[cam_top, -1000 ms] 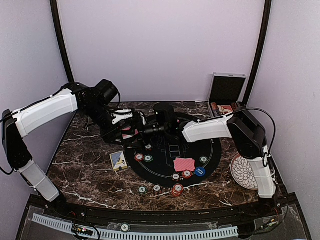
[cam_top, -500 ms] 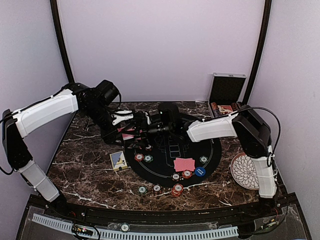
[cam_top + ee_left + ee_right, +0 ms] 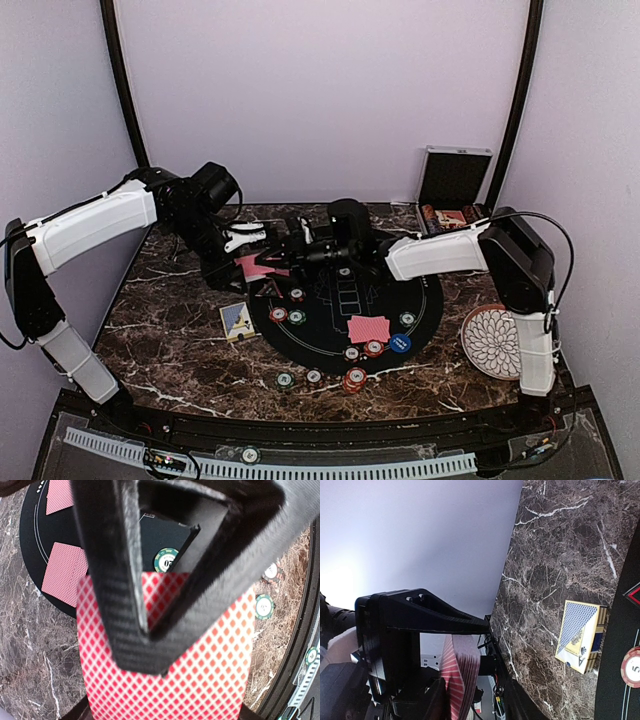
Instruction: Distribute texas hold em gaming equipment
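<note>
The step in hand looks like dealing: one card has to come off the red-backed deck [image 3: 200, 680] and go down on the round black mat [image 3: 425, 300]. The left end effector [image 3: 245, 255] has the deck clamped between its closed fingers. In the overhead view it holds the deck above the marble surface [image 3: 170, 330], at the mat's upper-left rim. Its wrist view shows one carbon finger [image 3: 127, 605] of the right gripper reaching across the top card, with the diamond pattern spreading out below it. The right end effector [image 3: 288, 248] reaches in from the right of the frame and sits just beside the deck. Its own camera sees the deck edge-on at the lower left. That view is dark and crowded, so I cannot tell how far its jaws stand apart or whether they touch a card. To do this well, I judge that the right arm should take only the top card, at an edge or corner the left fingers do not grip. It should slide the card off along the deck's face rather than pull straight away, so that the cards beneath do not follow. The left grip should be firm enough not to spill the deck, yet not so tight that it pins the top card. Dealt cards [image 3: 368, 328] lie face down at the lower centre of the mat, near a blue button [image 3: 400, 343] and a stack of red chips [image 3: 354, 379]. The next card therefore probably belongs at a seat that has none.
</note>
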You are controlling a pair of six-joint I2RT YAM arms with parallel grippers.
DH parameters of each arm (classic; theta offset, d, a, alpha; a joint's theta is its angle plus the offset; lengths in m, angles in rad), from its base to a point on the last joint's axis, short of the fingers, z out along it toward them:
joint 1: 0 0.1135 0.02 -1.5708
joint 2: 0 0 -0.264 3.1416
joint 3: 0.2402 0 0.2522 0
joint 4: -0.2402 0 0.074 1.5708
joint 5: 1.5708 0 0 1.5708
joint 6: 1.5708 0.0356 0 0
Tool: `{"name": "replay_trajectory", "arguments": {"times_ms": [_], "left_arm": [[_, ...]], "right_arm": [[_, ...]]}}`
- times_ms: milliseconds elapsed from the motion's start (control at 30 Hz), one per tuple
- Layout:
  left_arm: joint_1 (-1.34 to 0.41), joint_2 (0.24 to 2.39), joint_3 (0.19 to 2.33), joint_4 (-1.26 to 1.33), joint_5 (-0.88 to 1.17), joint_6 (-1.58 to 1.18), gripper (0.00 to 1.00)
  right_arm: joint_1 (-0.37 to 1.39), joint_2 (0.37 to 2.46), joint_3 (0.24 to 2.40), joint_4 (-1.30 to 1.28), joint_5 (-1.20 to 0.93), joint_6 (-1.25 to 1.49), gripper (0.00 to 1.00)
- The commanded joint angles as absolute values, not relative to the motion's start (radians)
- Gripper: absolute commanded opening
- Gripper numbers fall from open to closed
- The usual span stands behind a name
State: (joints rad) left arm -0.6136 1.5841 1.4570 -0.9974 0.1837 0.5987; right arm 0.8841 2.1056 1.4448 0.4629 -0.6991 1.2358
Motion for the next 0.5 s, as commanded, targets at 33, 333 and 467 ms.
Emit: {"name": "replay_trajectory", "arguments": {"times_ms": [33, 333, 467], "left_arm": [[-0.609, 1.529, 1.445, -0.989, 0.186, 0.611, 0.0], [-0.609, 1.528, 1.443, -0.988, 0.181, 0.611, 0.0], [-0.609, 1.53, 1.442, -0.986, 0.178, 0.613, 0.0]], "right_arm": [[0.864, 2.053, 1.402, 0.491, -0.71, 1.256, 0.35], [0.856, 2.038, 1.356, 0.666, -0.745, 1.39, 0.11], [0.849, 2.025, 1.329, 0.738, -0.751, 1.442, 0.07]]}}
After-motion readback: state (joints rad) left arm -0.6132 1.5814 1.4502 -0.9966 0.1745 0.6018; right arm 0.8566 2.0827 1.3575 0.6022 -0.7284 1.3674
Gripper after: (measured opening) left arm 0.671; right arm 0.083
